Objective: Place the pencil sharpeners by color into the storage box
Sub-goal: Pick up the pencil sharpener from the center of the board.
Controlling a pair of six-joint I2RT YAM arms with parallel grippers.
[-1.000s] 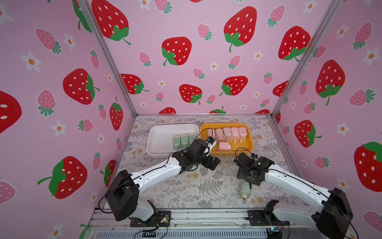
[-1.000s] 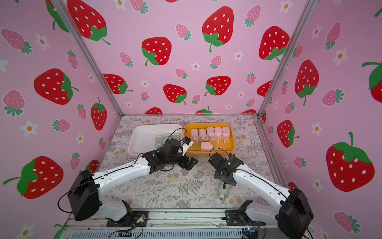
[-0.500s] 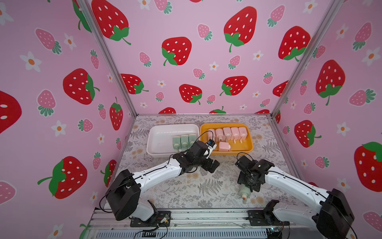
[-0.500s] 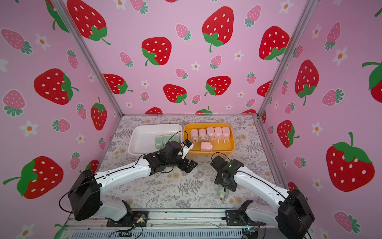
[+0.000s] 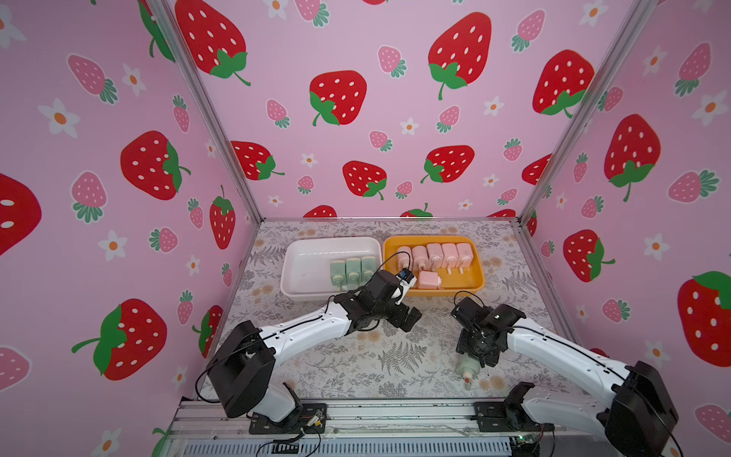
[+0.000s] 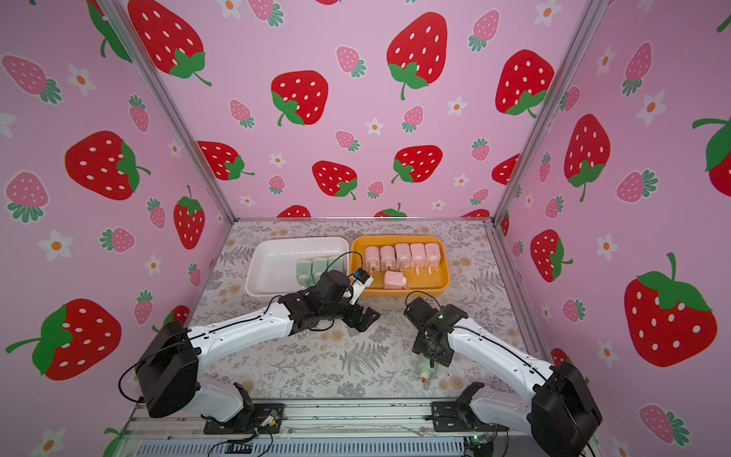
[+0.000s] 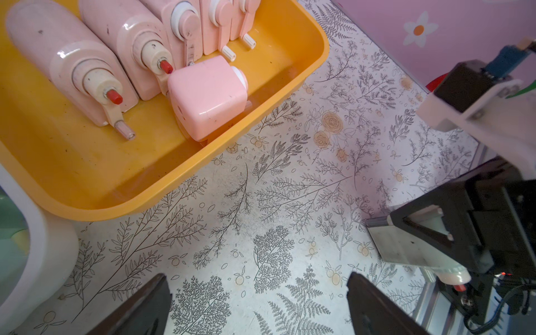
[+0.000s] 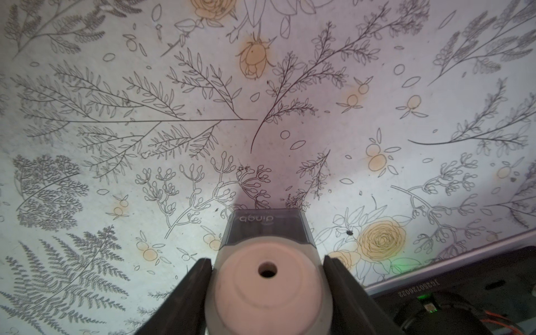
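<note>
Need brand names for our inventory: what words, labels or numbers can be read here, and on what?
"dingb": upside down and only roughly legible, on the clear drawer of the sharpener in the right wrist view.
A row of digits, upside down, on the black base at the table's edge: too blurred to read.
Nothing else is legible in any view.
</note>
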